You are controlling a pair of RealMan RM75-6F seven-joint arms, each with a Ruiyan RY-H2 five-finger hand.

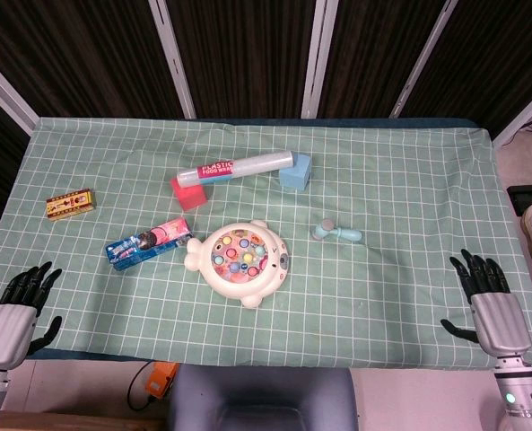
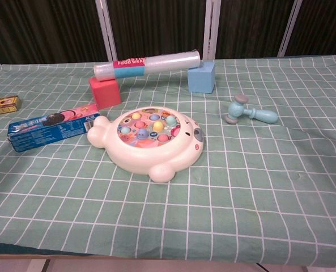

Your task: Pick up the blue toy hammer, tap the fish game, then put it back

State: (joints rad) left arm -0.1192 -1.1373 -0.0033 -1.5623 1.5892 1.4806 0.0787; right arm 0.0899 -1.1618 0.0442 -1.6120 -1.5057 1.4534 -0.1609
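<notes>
The blue toy hammer (image 1: 335, 233) (image 2: 248, 111) lies flat on the green checked cloth, right of the fish game, its head toward the game. The fish game (image 1: 240, 260) (image 2: 151, 139) is a cream fish-shaped toy with coloured fish in its round top, at the table's middle. My right hand (image 1: 490, 299) hovers at the near right edge, fingers spread, holding nothing, well clear of the hammer. My left hand (image 1: 16, 303) sits at the near left edge, also open and empty. Neither hand shows in the chest view.
A plastic wrap roll (image 1: 237, 167) (image 2: 148, 64) bridges a red block (image 1: 188, 192) (image 2: 105, 92) and a blue block (image 1: 295, 171) (image 2: 201, 76) behind the game. A cookie box (image 1: 149, 243) (image 2: 51, 126) lies left of it; a small yellow box (image 1: 71, 204) (image 2: 2, 105) farther left.
</notes>
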